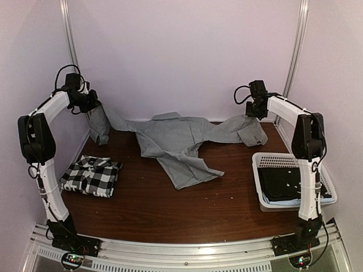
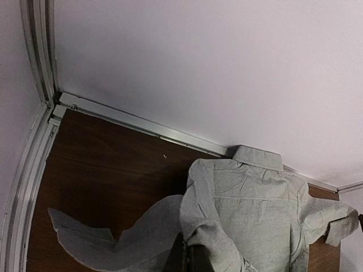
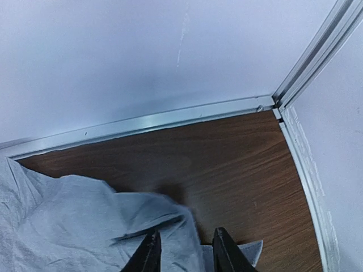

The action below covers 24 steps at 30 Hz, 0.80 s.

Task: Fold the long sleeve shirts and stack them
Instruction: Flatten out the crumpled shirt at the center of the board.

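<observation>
Step in hand, as judged: the grey shirt (image 1: 176,144) is to be spread flat ahead of folding. The checked shirt (image 1: 91,175) is already folded to a rectangle and set by the left edge of the tabletop (image 1: 187,212), toward the near-left corner.

The grey shirt is laid across the back centre, collar toward the back edge. Its hem is skewed toward the middle and wrinkled. One sleeve is run out toward each back corner.

Left claw (image 1: 92,105): closed down on the sleeve at its side, which is held up off the tabletop at the back-left corner with the cuff end hanging below.

Right claw (image 1: 257,112): over the back-right corner. In the wrist view its fingers (image 3: 148,255) are seen partway apart with sleeve cloth under the gap. Whether any cloth is pinched cannot be told.

Next move, as judged:
- The sleeve on the right side is to be let go first, if any of it is pinched.
- The sleeves are then to be drawn apart and laid flat.
- The body is to be pulled toward the near edge so the hem wrinkles are taken out.
- The sleeves get folded in after that.

Room:
- Little is available behind the shirt. The collar is close to the back edge and both claws are near the walls and corner rails.
- Open tabletop is available in the centre and along the near edge.
- A basket (image 1: 278,161) with dark cloth inside is set at the right edge, and the checked shirt is at the left. The pull should be kept between them.
</observation>
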{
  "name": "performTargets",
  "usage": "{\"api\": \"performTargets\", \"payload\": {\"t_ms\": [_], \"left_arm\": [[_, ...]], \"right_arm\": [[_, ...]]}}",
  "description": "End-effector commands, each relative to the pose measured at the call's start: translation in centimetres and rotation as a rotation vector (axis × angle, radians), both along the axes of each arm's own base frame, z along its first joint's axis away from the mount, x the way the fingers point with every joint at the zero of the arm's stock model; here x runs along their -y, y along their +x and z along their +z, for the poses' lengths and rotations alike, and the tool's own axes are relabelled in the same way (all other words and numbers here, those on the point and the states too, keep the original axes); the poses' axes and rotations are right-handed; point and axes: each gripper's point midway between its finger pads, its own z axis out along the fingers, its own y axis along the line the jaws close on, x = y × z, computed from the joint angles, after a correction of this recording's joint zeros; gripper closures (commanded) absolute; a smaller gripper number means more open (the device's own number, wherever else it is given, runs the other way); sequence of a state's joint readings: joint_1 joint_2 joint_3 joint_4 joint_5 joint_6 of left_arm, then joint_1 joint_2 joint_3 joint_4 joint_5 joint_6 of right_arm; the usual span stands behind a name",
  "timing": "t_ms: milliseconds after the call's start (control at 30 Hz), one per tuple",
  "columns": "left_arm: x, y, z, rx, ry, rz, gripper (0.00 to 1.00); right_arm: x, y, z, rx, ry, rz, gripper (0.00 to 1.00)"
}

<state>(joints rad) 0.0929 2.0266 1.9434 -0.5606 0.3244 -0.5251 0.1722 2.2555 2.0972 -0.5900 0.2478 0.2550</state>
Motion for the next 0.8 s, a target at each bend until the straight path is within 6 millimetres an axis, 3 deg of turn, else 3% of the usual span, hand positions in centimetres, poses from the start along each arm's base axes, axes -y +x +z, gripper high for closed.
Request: {"api": "performTargets", "payload": {"t_ms": [0, 67, 167, 300, 367, 500, 567, 767], "left_arm": [[0.8, 1.2, -1.9, -0.028, -0.004, -0.066, 0.96], [0.9, 1.4, -2.5, -0.035, -0.002, -0.07, 0.85], [0.6, 1.3, -2.4, -0.032, 0.011, -0.063, 0.58], [0.9, 0.7, -1.5, -0.018, 0.037, -0.068, 0.31], [1.4, 0.0, -1.0, -0.015, 0.054, -0.072, 0.26], [3.7, -2.2, -0.6, -0.008, 0.084, -0.092, 0.24], [4.1, -3.5, -0.8, -0.008, 0.101, -0.084, 0.24], [10.1, -7.9, -2.1, -0.026, 0.141, -0.17, 0.24]], "right_arm": [[-1.9, -0.8, 1.4, 0.004, 0.032, 0.058, 0.51], [-3.7, -1.7, 1.7, 0.001, 0.023, 0.099, 0.42], [-7.1, -3.3, 2.0, 0.001, 0.022, 0.174, 0.32], [-12.3, -6.5, 2.1, -0.004, 0.048, 0.297, 0.26], [-15.6, -8.5, 2.2, 0.005, 0.057, 0.372, 0.24], [-19.9, -13.0, 1.4, -0.01, 0.071, 0.494, 0.24], [-21.3, -15.2, 0.6, -0.026, 0.069, 0.534, 0.24], [-24.0, -21.4, -1.7, -0.084, 0.07, 0.651, 0.23]]}}
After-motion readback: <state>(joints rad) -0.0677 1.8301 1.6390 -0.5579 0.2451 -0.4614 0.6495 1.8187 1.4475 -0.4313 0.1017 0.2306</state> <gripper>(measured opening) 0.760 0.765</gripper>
